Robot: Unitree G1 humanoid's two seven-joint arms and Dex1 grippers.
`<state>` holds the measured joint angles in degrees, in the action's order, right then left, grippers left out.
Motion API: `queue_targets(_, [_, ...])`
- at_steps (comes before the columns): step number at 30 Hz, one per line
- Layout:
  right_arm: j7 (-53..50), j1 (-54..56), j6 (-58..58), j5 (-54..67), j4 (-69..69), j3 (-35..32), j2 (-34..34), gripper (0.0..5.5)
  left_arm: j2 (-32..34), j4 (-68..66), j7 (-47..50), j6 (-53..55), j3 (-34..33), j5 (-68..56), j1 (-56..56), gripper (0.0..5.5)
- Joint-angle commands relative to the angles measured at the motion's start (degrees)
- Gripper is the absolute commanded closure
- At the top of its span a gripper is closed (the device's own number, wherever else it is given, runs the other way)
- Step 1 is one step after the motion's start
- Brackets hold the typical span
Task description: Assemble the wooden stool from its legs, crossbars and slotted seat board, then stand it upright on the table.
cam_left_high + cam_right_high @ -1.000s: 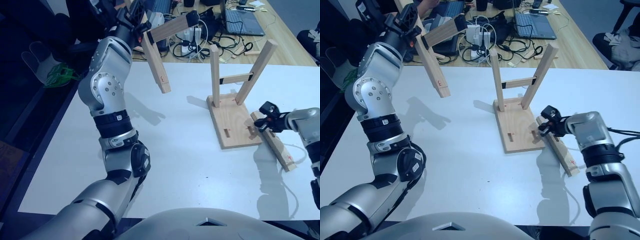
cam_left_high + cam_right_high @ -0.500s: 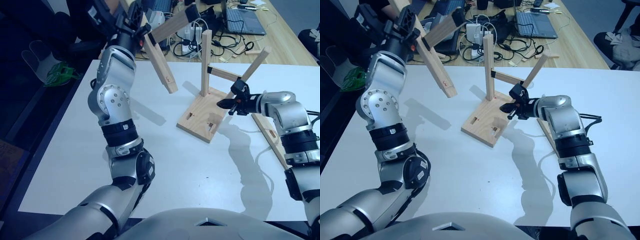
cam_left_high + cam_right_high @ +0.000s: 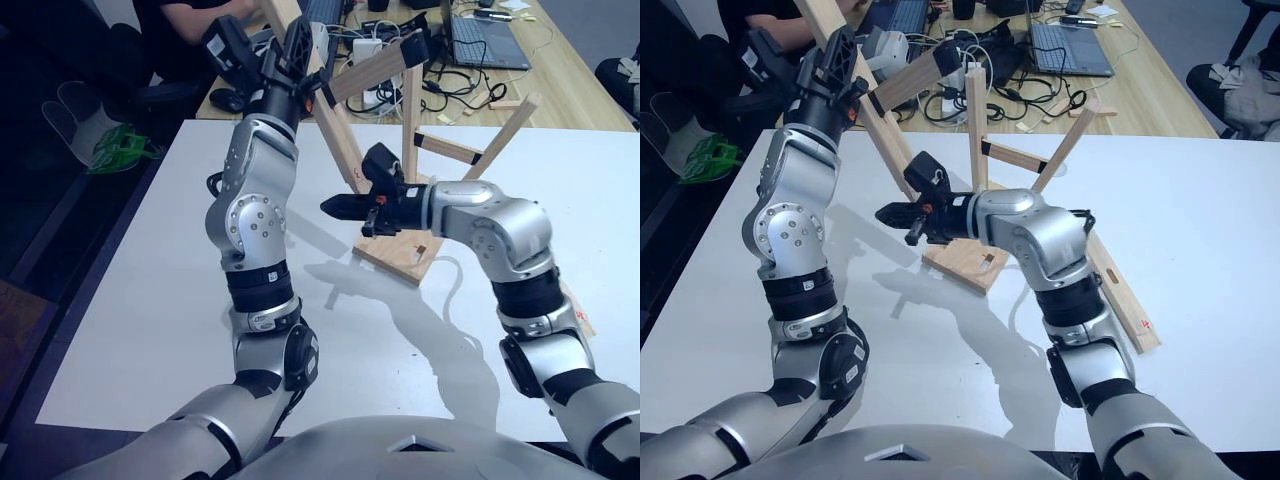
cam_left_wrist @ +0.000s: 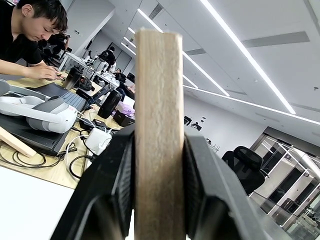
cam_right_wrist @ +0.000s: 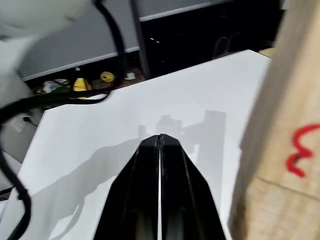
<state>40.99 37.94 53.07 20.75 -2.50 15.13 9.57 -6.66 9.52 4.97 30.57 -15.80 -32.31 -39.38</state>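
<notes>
We're looking at a white table (image 3: 120, 300) in an open office, with a wooden desk (image 3: 575, 90) running along behind it, a laptop (image 3: 485, 40) sitting there and a tangle of cables (image 3: 375, 90) spilling across. Long strip lights are crossing the ceiling in the left wrist view.

On the table, the seat board (image 3: 395, 258) is lying with its slots facing up. One leg (image 3: 410, 120) is standing straight in it, a second leg (image 3: 508, 128) is leaning outward, and a crossbar (image 3: 450, 148) is bridging the two. So one side looks built, and the near slots are waiting for the other. A loose wooden piece (image 3: 1122, 298) is lying flat on the table, just beside the board on the robot's right.

The left claw (image 3: 840, 62) is clamping the other leg (image 4: 159, 100) near its top, holding it high and slanted with its lower end pointing down toward the board. A bar (image 3: 375, 68) is jutting off that leg toward the right, so gripping high is probably leaving the bottom end free to go into a slot.

The right claw (image 3: 338, 207) is reaching across in front of the board with its two fingers pressed together and nothing between them. Its tips are sitting just beside the hanging leg's lower end, which to my eye looks like a nudge or a steadying touch to line that end up with a slot, rather than a grab
</notes>
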Motion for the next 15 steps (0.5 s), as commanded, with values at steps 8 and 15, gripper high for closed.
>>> queue_targets(8, [-16.9,5.2,-7.6,-4.9,19.1,-8.6,-8.0,5.5,0.7,3.4,1.1,3.8,1.6,-2.9,1.9,4.47])
queue_targets(15, [-16.3,3.6,-6.7,-5.8,23.2,-9.3,-5.3,5.5,4.7,9.4,-2.1,5.6,5.9,-1.1,6.9,4.47])
